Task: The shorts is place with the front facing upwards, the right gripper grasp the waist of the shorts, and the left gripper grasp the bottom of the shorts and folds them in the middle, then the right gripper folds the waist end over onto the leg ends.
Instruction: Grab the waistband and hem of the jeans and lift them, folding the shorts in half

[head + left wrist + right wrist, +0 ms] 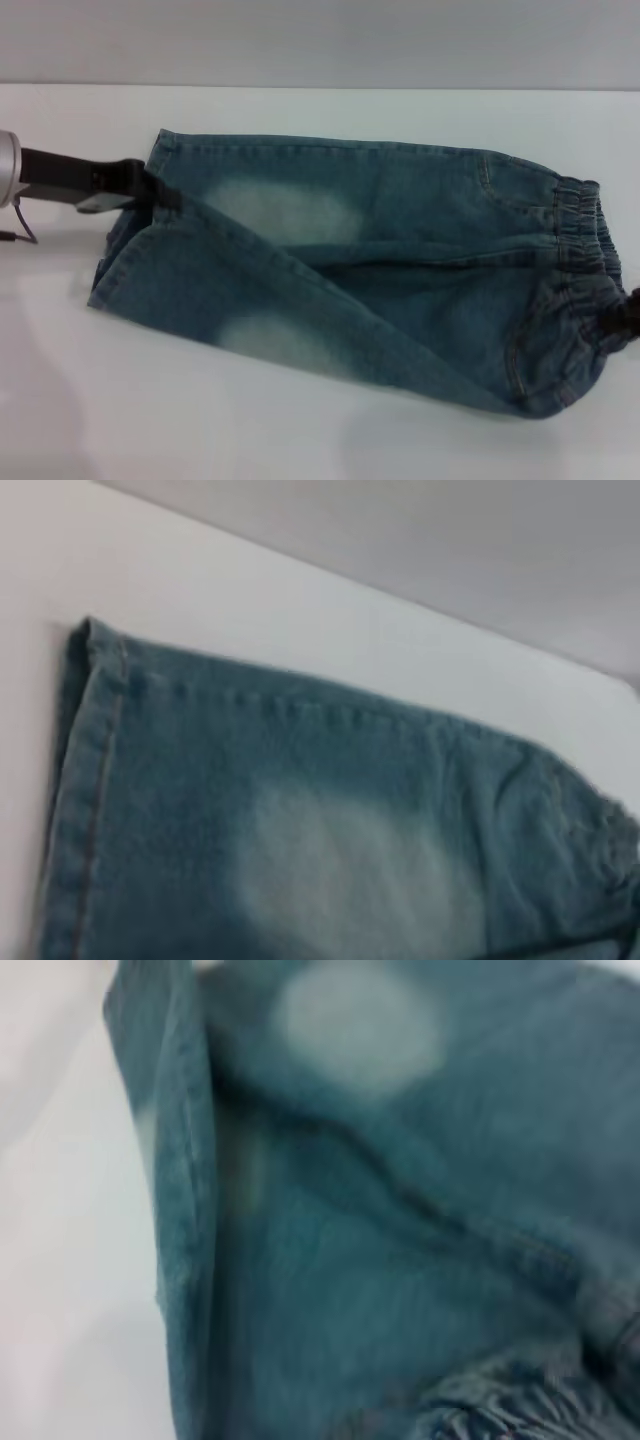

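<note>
I see the shorts (pixel 380 270) lying across the white table (pixel 200 420), mid-frame. At the right edge, the right gripper (pixel 628 322) clenches the waist of the shorts (pixel 585 250). Upper left, the left gripper (pixel 150 190) pinches the bottom of the shorts (pixel 125 255).

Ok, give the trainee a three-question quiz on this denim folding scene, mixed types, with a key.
1. True or false: the shorts lie flat with both legs spread apart.
2. Which end does the left claw hold? A) ruffled waist B) leg hems C) a pocket
3. Fill in: the right claw shows only as a dark tip at the ____.

Key: 1 false, one leg is partly folded over the other; 2 B; 3 waist.
</note>
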You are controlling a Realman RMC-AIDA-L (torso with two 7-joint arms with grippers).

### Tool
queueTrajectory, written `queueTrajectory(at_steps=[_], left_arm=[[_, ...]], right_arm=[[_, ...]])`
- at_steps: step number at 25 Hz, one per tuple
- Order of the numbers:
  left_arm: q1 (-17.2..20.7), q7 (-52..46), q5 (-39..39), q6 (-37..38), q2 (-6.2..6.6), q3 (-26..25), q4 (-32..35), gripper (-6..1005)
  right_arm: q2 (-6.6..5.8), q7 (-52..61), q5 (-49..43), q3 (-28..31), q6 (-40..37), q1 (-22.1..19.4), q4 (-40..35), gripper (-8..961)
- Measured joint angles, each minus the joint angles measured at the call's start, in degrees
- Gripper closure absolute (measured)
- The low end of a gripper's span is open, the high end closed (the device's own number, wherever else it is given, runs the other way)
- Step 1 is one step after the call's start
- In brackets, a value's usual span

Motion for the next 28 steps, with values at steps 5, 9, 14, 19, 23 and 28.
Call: queueTrajectory(at_steps=[5,9,14,19,23,28], left_arm=[[0.3,0.0,-2.7,-0.8,0.64,-0.6,0.4,977],[0.4,-0.1,-3.6,-1.5,0.91,-1.1,1.2,977],[0.9,-0.1,-6.0,-4.5,1.22,-1.9,2.0,977],[0.8,0.1,-6.8,-7.6,1.28,-2.2,2.0,977],[0.2,0.2,-6.9,-10.3,0.94,-1.9,2.0,977],[-0.4,0.5,-6.8,-13.2,0.31,-0.6,2.0,977]], right_arm=[[-0.91,-3.1,7.6,2.2,1.7,-2.7,4.6,947],[-1.32,-3.7,13.5,2.8,2.3,-5.3,6.8,946],[-1.00,-5.2,22.2,6.1,3.8,-8.9,8.7,946],[-0.11,-5.5,27.8,7.8,9.2,-10.8,11.0,947],[0.31,-5.5,29.2,7.9,12.7,-10.6,13.4,946],[1.69,-5.6,29.3,7.6,17.0,-9.4,14.3,946]])
